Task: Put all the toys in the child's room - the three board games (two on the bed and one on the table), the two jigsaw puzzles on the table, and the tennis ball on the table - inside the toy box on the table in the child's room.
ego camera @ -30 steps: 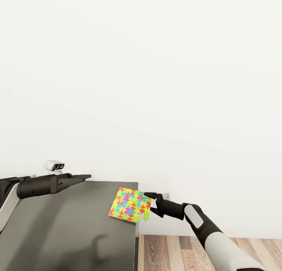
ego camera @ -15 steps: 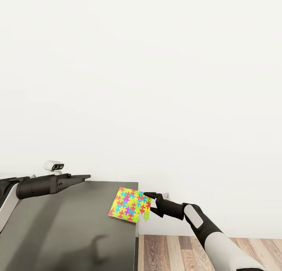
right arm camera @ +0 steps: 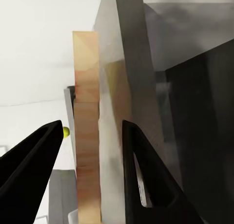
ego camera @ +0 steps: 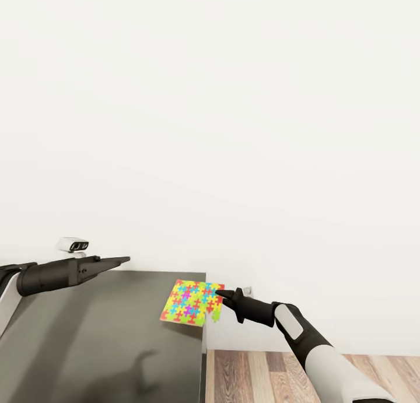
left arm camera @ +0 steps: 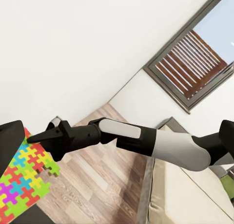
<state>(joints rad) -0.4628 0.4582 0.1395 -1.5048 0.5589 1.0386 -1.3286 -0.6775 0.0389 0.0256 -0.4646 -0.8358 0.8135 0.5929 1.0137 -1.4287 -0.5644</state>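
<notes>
Jigsaw puzzle (ego camera: 191, 301) lies at the tabletop (ego camera: 105, 339) corner, overhanging its edge at 3 o'clock. Right hand (ego camera: 222, 294) touches that edge, fingers spread, gripping nothing; left hand (ego camera: 119, 259) hovers at 9 o'clock, its opening unclear. Toy box unseen; judged barely begun.

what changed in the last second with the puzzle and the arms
The right tool has shifted a little toward the jigsaw puzzle, its tip now at the sheet's corner, and the puzzle looks slightly tilted from before. The left tool has risen a bit. The puzzle is still at the edge of the dark surface.
</notes>
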